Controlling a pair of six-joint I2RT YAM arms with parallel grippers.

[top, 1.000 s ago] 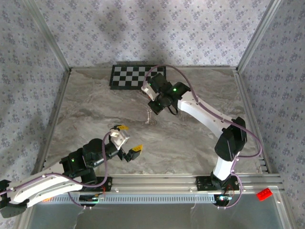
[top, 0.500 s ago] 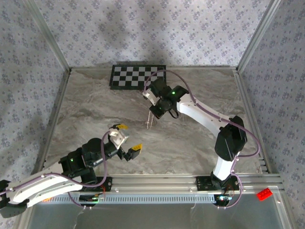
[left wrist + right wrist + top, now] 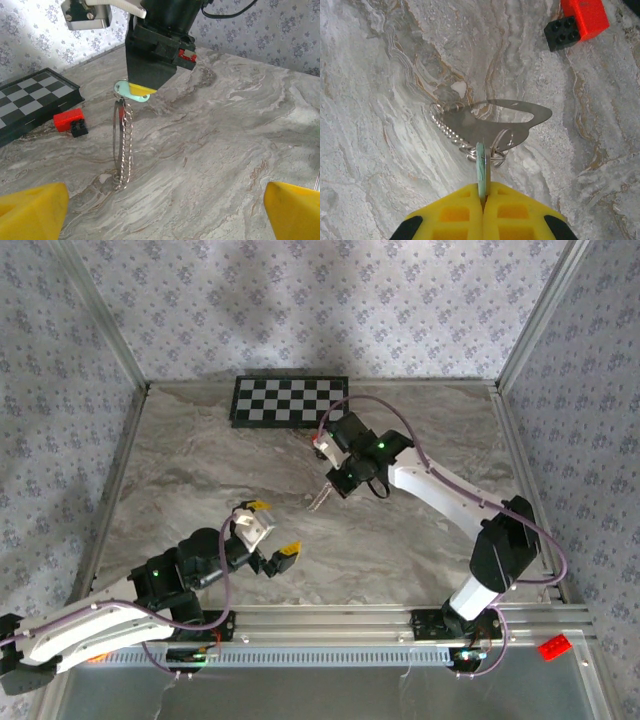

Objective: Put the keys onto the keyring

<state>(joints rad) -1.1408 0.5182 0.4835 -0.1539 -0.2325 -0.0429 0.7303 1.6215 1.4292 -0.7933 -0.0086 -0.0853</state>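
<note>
Top view: right hand over middle of counter, keyring hanging below it. Left hand near front edge, fingers apart, well apart from keyring.
Left wrist view: key pinched by green head. Keyring long axis upright, low end seems touching counter, straight ahead of left hand.
Right wrist view: pads together on key, seen edge-on.

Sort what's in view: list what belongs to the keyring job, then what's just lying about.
Job: green-headed key, pinched in the right gripper; keyring chain hanging below it.
Lying about: checkerboard; red-and-black block beside it; red block past the near rail.
</note>
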